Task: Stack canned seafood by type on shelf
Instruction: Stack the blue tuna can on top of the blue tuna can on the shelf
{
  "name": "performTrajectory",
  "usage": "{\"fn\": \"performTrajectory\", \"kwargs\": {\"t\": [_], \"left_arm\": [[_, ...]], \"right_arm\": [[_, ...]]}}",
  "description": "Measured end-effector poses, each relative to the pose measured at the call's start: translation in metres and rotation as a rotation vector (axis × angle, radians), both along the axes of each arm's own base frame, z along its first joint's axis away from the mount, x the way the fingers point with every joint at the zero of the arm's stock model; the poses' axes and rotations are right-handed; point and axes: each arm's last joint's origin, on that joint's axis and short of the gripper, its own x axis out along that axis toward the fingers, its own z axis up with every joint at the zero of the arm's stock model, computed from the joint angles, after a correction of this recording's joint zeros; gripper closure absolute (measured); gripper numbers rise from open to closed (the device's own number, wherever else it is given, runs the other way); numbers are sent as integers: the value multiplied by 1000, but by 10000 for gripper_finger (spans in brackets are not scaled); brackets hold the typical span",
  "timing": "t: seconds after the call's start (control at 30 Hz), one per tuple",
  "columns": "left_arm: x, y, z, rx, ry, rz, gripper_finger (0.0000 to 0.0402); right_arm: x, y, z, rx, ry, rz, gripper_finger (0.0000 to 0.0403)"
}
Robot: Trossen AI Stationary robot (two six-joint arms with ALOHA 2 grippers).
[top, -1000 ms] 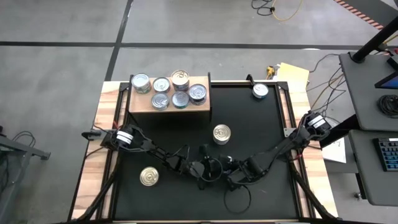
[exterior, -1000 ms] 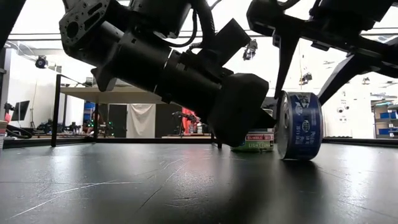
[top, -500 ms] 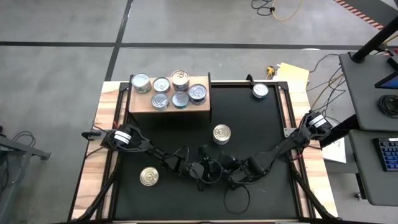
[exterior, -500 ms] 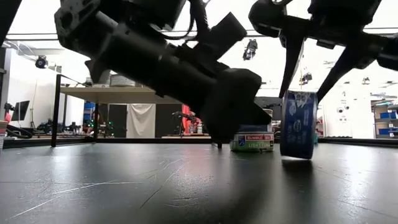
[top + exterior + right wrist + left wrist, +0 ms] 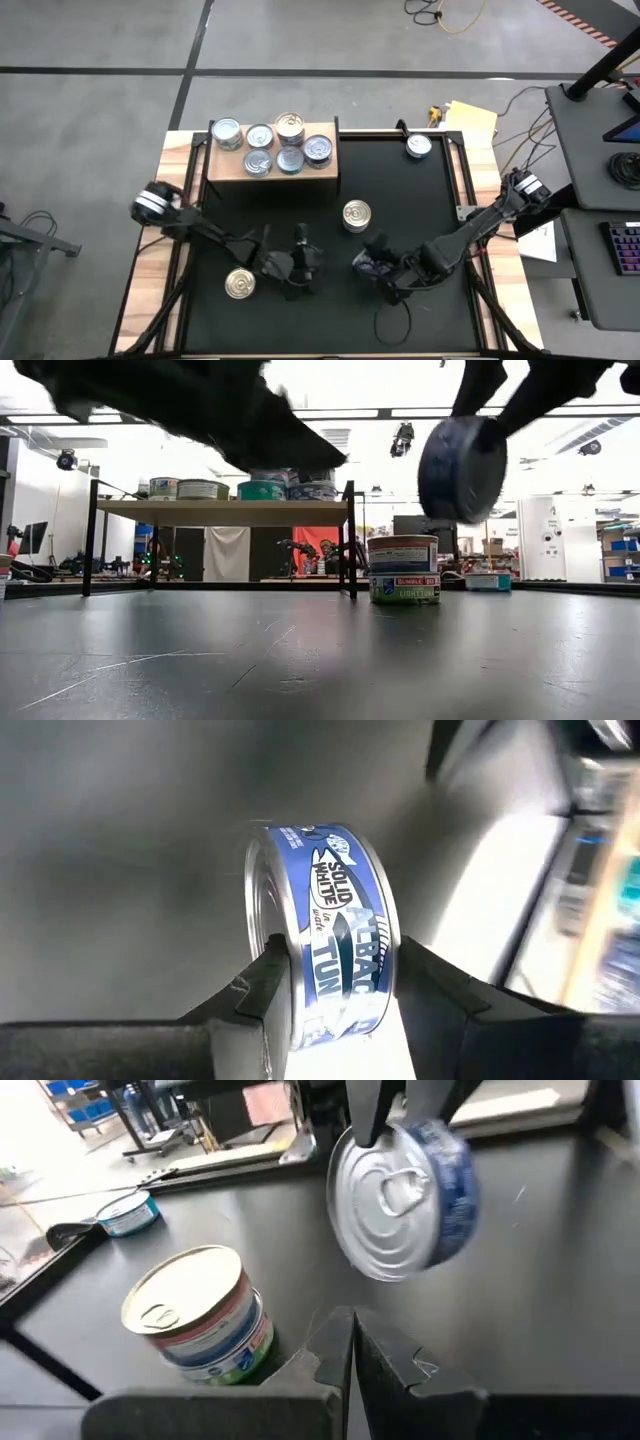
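Blue-labelled silver tuna tin (image 5: pixel 325 935) is clamped on edge in the right gripper (image 5: pixel 372 265) jaws, lifted off the black desk (image 5: pixel 420 200) mid-front with open room around, while the left gripper (image 5: pixel 303 262) jaws sit fully closed on nothing nearby, far from the wooden shelf (image 5: pixel 272 167).

One camera looks straight down on the whole bench (image 5: pixel 400 200), another sits at bench level facing the room, and each wrist camera looks close past its own fingers, all four sharing the blue can (image 5: pixel 335 955).
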Motion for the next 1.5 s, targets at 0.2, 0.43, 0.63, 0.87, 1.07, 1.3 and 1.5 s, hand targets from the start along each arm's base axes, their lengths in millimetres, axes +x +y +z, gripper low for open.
{"fn": "performTrajectory", "kwargs": {"t": [0.2, 0.43, 0.63, 0.87, 1.07, 1.3, 1.5], "left_arm": [[-44, 5, 32, -120, -98, -39, 401], [-78, 12, 58, -147, -185, -81, 401], [-102, 24, 81, -106, -238, -86, 401], [-131, 40, 99, -75, -211, -79, 401], [-153, 52, 112, -71, -197, -78, 401], [-177, 67, 120, -42, -185, 1, 401], [-186, 73, 122, -24, -185, 66, 401]], "right_arm": [[-4, 0, 15, -153, -180, -73, 270], [11, -11, 38, -437, -407, -154, 270], [48, -44, 64, -483, -538, -208, 270], [78, -110, 89, -433, -717, -235, 270], [87, -163, 91, -419, -763, -285, 270], [97, -184, 76, -426, -719, -324, 270], [107, -185, 60, -446, -666, -316, 270]]}}
